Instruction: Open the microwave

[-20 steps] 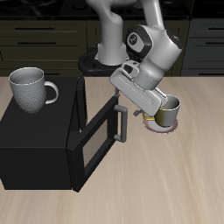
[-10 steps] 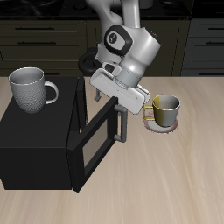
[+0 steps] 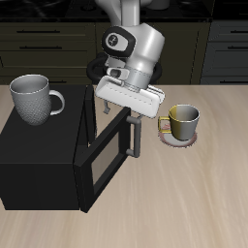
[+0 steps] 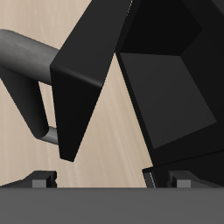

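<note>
Now | microwave door ajar | end effector above door's top edge, fingers parted, grasping nothing

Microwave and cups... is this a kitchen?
Probably a kitchen, though a computer-drawn one. A black microwave with its door swung partly open sits on a wooden table, a grey mug stands on top of it, and dark cabinets with drawers line the back.

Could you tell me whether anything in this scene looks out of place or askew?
Only one oddity: a grey mug stands on top of the microwave, whose door hangs partly open. The yellow mug sits upright on its coaster. Nothing looks spilled or damaged.
</note>
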Controlling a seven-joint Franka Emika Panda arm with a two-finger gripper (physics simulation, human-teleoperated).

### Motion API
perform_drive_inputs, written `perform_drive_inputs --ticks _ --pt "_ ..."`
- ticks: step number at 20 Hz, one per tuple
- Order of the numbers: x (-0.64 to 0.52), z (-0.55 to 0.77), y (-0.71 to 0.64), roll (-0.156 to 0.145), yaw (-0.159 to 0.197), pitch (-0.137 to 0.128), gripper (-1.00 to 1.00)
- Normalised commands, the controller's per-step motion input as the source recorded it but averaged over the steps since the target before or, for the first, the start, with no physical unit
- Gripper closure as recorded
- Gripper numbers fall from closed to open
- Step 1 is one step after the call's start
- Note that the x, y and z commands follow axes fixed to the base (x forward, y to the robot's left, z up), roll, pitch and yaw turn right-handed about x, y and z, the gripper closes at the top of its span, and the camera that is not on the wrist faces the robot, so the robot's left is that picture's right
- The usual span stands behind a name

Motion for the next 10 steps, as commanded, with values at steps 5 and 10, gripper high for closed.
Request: perform_drive_inputs --ticks 5,10 --pt "0.08 0.12 0.12 0.092 0.082 -0.019 -1.00" --pt "0.04 0.25 0.10 0.117 0.074 -0.028 -1.00"
